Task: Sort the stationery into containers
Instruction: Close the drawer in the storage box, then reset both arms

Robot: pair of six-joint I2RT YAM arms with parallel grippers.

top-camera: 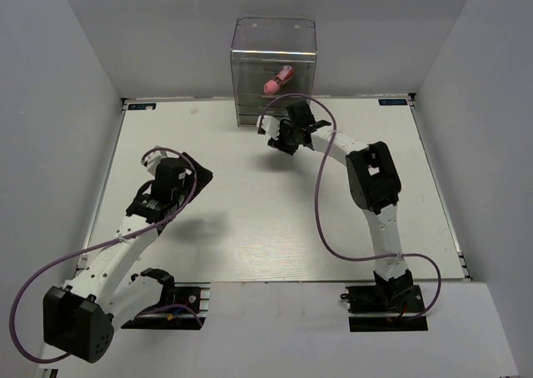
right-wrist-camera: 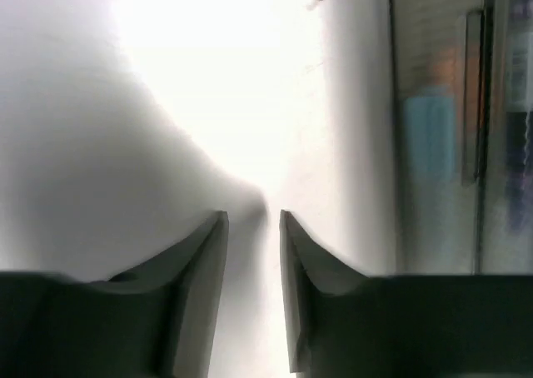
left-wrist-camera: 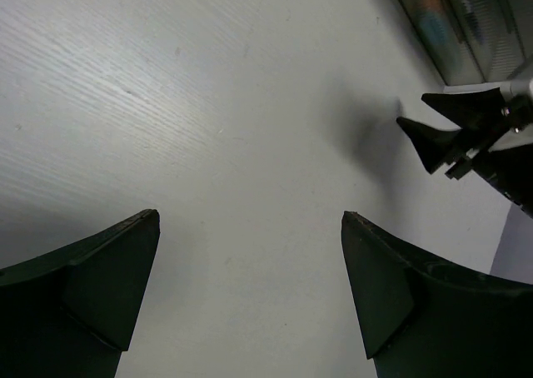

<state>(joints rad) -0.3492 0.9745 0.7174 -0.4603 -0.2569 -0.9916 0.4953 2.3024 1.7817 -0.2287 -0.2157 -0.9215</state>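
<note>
We count one box (top-camera: 250, 38) with one pink marker (top-camera: 278, 78) inside. Our left tool (left-wrist-camera: 250, 218) is wide open, the right tool (right-wrist-camera: 253, 220) slightly parted, both empty.

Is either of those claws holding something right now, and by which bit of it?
Nothing is held. The left gripper stands wide open and empty. The right gripper is slightly open, with only a narrow empty gap.

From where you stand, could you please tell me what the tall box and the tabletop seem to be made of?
Box: apparently clear glossy plastic; the pink marker shows through its walls. Tabletop: white, matte, finely streaked, possibly laminate or painted board.
</note>
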